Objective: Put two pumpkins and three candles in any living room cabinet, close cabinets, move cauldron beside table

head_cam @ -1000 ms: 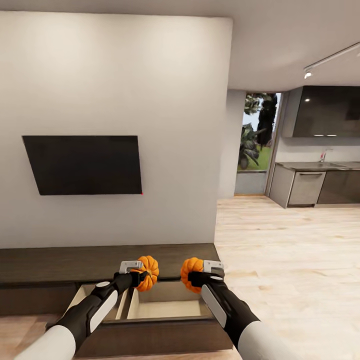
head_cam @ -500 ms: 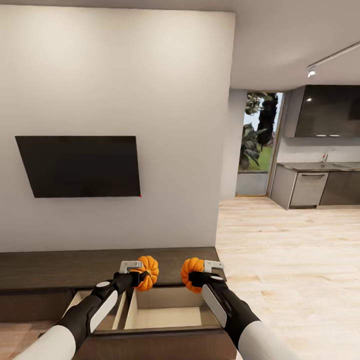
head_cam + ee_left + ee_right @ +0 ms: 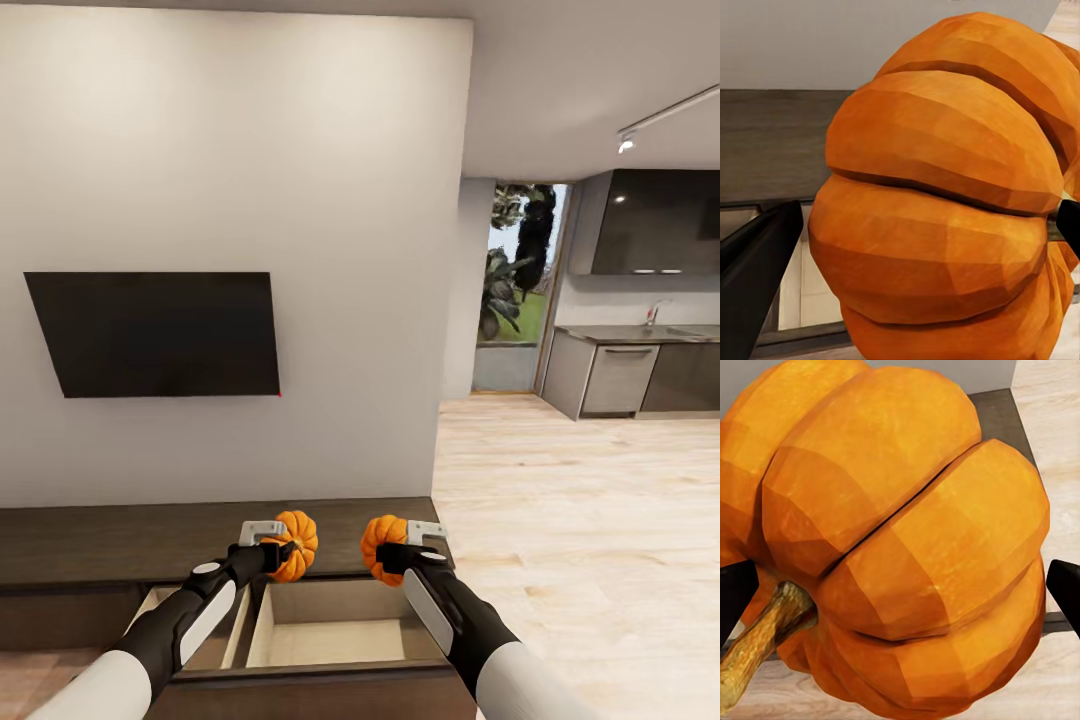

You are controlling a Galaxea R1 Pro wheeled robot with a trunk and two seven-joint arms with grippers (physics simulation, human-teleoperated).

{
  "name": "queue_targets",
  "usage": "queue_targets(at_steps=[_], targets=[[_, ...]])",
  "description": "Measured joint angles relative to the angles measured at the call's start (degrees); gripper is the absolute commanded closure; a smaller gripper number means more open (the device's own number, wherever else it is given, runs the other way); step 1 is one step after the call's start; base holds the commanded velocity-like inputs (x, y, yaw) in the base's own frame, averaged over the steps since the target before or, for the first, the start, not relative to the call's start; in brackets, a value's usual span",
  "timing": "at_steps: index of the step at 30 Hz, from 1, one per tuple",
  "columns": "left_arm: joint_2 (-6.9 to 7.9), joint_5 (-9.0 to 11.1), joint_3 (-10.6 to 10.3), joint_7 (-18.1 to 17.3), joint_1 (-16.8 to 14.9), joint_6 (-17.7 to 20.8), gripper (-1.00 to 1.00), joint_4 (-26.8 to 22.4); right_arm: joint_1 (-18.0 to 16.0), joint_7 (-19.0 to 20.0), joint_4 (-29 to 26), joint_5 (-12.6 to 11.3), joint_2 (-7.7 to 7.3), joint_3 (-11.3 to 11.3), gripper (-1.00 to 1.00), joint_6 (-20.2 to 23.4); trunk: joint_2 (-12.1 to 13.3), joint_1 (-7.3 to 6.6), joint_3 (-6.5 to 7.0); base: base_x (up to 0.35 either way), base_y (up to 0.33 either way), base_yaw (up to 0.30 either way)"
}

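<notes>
Each gripper holds an orange ribbed pumpkin above the long dark brown cabinet [image 3: 120, 540] under the wall TV. My left gripper [image 3: 287, 549] is shut on one pumpkin [image 3: 296, 545] [image 3: 945, 202]. My right gripper [image 3: 383, 553] is shut on the other pumpkin [image 3: 381, 547] [image 3: 900, 540], whose stem points sideways in the right wrist view. Both hang over the cabinet's pulled-out drawer [image 3: 335, 625], which shows pale wood insides. A second open compartment [image 3: 175, 620] lies to its left under my left forearm.
A black TV [image 3: 155, 333] hangs on the white wall above the cabinet. Light wooden floor [image 3: 580, 530] stretches to the right toward grey kitchen cupboards [image 3: 630, 378] and a glass door [image 3: 515, 290].
The whole view has shifted as the camera closed in on the cabinet, so the open drawer sits lower and nearer. Both grippers keep holding their pumpkins in the same pose.
</notes>
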Motion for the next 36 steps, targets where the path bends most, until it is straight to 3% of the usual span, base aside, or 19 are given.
queue_targets(at_steps=[4, 21, 25, 36], targets=[[0.0, 0.01, 0.0, 0.0, 0.0, 0.0, 1.0, 0.03, 0.0, 0.0, 0.0, 0.01, -0.02, 0.06, 1.0, 0.0, 0.0, 0.0, 0.0, 0.001, 0.0, 0.0], [-0.05, 0.0, 0.0, 0.0, 0.0, -0.51, 1.0, 0.43, 0.0, 1.47, -0.38, 0.67, -0.21, 0.43, 1.0, -0.04, -6.81, 3.73, -3.05, 0.0, 0.0, 0.0], [-0.06, 0.0, 0.0, -0.06, 0.0, -0.59, 1.0, 0.43, 0.0, 2.59, -0.42, 0.79, -0.25, 0.43, 1.0, -0.07, -6.83, 3.74, -3.06, 0.0, 0.0, 0.0], [-0.05, -0.17, -0.01, -0.49, -0.01, 0.34, 1.0, 0.44, 0.0, 3.0, -0.49, 0.82, -0.27, 0.36, 1.0, 0.05, -11.22, 6.15, -5.03, 0.0, 0.0, 0.0]])
